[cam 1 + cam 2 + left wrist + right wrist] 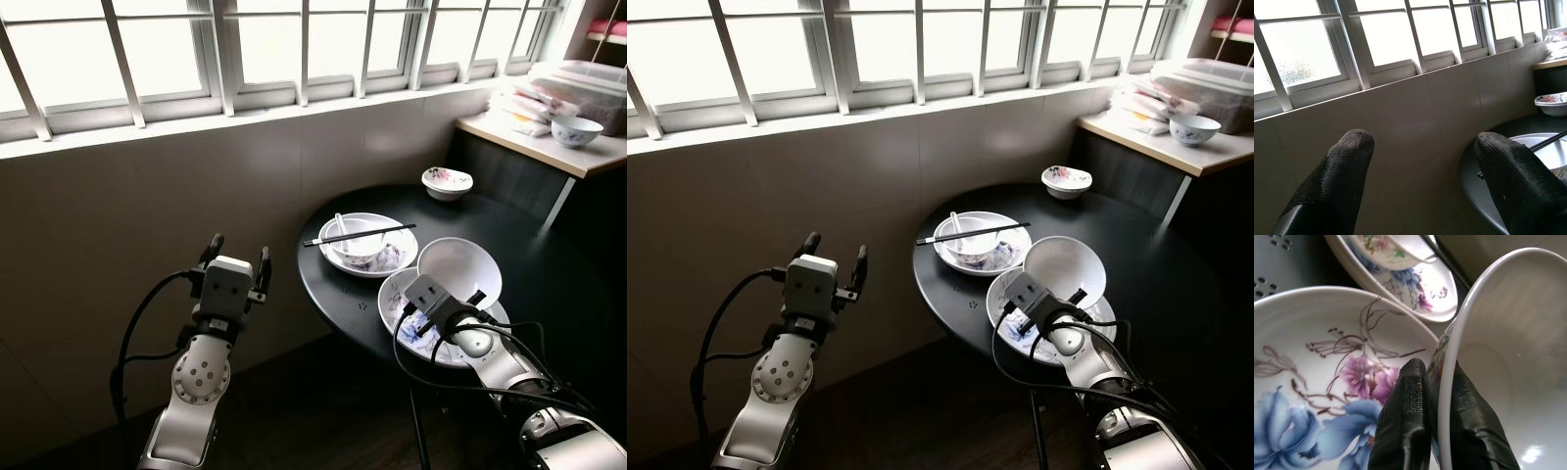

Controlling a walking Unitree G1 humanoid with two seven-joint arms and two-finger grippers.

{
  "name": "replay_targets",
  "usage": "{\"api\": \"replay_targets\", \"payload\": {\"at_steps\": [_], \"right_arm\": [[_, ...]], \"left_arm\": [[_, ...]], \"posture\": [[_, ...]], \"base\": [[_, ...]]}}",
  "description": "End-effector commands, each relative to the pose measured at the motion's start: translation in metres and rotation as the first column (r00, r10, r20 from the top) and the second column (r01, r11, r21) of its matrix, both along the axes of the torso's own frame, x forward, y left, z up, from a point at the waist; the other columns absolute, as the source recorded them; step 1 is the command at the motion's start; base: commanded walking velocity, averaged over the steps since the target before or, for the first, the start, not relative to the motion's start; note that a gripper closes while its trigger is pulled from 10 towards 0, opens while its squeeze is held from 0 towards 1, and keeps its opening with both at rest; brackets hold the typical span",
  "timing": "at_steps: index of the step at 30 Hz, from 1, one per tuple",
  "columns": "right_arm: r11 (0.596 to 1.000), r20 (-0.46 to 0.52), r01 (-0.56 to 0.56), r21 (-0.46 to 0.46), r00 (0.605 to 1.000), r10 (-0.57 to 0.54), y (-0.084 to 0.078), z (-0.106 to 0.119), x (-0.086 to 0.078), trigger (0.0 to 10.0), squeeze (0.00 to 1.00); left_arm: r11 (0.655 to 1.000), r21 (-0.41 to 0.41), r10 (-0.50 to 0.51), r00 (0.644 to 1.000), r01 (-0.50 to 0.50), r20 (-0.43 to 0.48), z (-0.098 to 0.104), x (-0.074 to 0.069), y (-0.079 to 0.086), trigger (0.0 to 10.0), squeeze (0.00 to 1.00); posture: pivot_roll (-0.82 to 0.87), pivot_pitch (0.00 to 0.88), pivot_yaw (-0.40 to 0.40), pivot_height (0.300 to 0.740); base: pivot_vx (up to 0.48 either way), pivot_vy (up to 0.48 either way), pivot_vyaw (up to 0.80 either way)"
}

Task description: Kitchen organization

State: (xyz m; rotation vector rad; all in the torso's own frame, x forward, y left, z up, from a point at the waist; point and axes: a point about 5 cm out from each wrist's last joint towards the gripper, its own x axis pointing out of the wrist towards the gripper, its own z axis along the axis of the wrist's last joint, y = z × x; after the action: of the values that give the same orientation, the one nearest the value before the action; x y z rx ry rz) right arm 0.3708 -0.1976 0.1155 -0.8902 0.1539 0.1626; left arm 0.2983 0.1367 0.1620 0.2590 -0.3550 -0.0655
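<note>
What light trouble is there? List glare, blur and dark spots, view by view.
Eye views: windows blown out white, floor below the round table dim. Left wrist view: panes glare, left gripper fingers soft, too close. Right wrist view: evenly lit, right gripper fingers blurred at the tilted white bowl rim, a small highlight inside it.
</note>
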Motion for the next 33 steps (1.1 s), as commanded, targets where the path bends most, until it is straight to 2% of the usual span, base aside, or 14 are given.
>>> {"api": "replay_targets", "payload": {"at_steps": [1,4,6,7,11,16,20,26,33], "right_arm": [[0.998,0.147,0.003,-0.058,0.989,0.006,0.0,0.019,0.004,0.0,0.0],[1.0,0.245,0.008,-0.013,0.97,-0.005,0.002,0.031,0.005,0.0,0.0],[0.999,0.311,-0.009,-0.037,0.95,0.02,0.006,0.038,0.005,0.0,0.0],[0.998,0.412,-0.054,-0.03,0.909,0.062,0.014,0.052,0.003,0.0,0.0],[0.985,0.534,-0.174,0.021,0.834,0.136,0.033,0.07,-0.003,0.0,0.0],[0.966,0.555,-0.255,0.028,0.808,0.198,0.045,0.072,-0.008,0.0,0.0],[0.937,0.564,-0.349,0.02,0.778,0.278,0.06,0.071,-0.016,0.0,0.0],[0.915,0.558,-0.4,0.053,0.771,0.305,0.069,0.067,-0.021,0.0,0.0],[0.905,0.57,-0.422,0.053,0.757,0.32,0.074,0.067,-0.025,0.0,0.0]], "left_arm": [[1.0,0.004,-0.003,1.0,0.003,0.002,0.002,0.001,-0.003,10.0,0.0],[1.0,0.003,-0.002,1.0,0.002,0.002,0.002,0.001,-0.003,10.0,0.0],[1.0,0.0,-0.001,1.0,0.001,0.002,0.002,0.001,-0.003,10.0,0.0],[1.0,-0.011,0.0,1.0,0.0,-0.001,0.001,0.002,-0.002,10.0,0.0],[0.999,-0.04,0.014,0.999,-0.015,-0.037,-0.002,0.004,0.0,10.0,0.0],[0.999,-0.037,0.015,0.999,-0.016,-0.034,-0.001,0.005,0.0,10.0,0.0],[0.999,-0.039,0.016,0.999,-0.017,-0.031,0.0,0.005,0.001,10.0,0.0],[0.999,-0.035,0.018,1.0,-0.018,-0.019,0.001,0.004,0.001,10.0,0.0],[0.999,-0.005,0.034,0.999,-0.033,0.019,0.006,0.004,0.005,10.0,0.0]], "posture": [[0.03,0.0,-0.044,0.74],[0.03,0.0,-0.044,0.74],[0.03,0.0,-0.044,0.74],[0.03,0.0,-0.043,0.74],[0.03,0.0,-0.043,0.74],[0.03,0.0,-0.044,0.74],[0.03,0.0,-0.043,0.74],[0.03,0.0,-0.041,0.74],[0.03,0.0,-0.036,0.74]], "base": [[0.0,0.0,0.0],[0.0,0.0,0.0],[0.0,0.0,0.24],[0.0,0.0,0.8],[0.0,0.339,0.8],[0.0,0.454,0.8],[0.0,0.454,0.8],[0.0,0.453,0.8],[0.0,0.0,0.8]]}}
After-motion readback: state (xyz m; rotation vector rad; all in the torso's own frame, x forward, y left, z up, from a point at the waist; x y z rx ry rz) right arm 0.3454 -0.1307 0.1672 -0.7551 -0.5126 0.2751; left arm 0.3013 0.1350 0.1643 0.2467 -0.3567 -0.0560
